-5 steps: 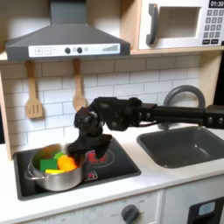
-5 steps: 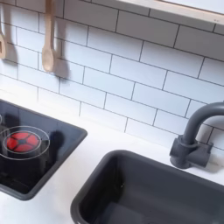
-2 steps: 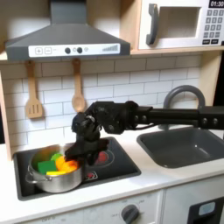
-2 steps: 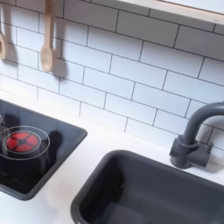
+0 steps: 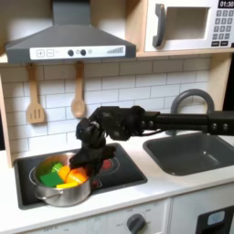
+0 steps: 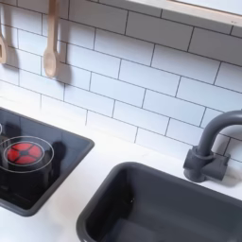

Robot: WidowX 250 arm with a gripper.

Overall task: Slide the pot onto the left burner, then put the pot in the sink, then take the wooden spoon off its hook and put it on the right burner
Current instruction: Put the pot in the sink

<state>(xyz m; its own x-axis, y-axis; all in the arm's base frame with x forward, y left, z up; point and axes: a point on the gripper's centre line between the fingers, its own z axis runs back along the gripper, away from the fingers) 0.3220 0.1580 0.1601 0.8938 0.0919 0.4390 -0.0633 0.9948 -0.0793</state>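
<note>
The shiny steel pot (image 5: 57, 190) sits at the first exterior view's left end of the black cooktop (image 5: 123, 179), tilted a little, with yellow, green and orange toy food inside. My gripper (image 5: 80, 167) reaches down over the pot's right rim and looks shut on it. The wooden spoon (image 5: 79, 97) hangs on its hook on the tiled wall, and it also hangs at the second exterior view's top left (image 6: 50, 40). The red right burner (image 6: 26, 151) lies bare. The dark grey sink (image 5: 196, 153) is to the first exterior view's right of the cooktop, with its rim (image 6: 112, 185) also seen close up.
A slotted wooden spatula (image 5: 35, 101) hangs to the spoon's left in the first exterior view. The dark arched faucet (image 5: 187, 99) stands behind the sink, and its base (image 6: 206, 161) shows in the second exterior view. A range hood (image 5: 69, 38) and microwave (image 5: 187, 25) hang overhead.
My gripper dropped lower onto the pot's right rim. The pot has shifted slightly toward the first exterior view's right and front and now tilts.
</note>
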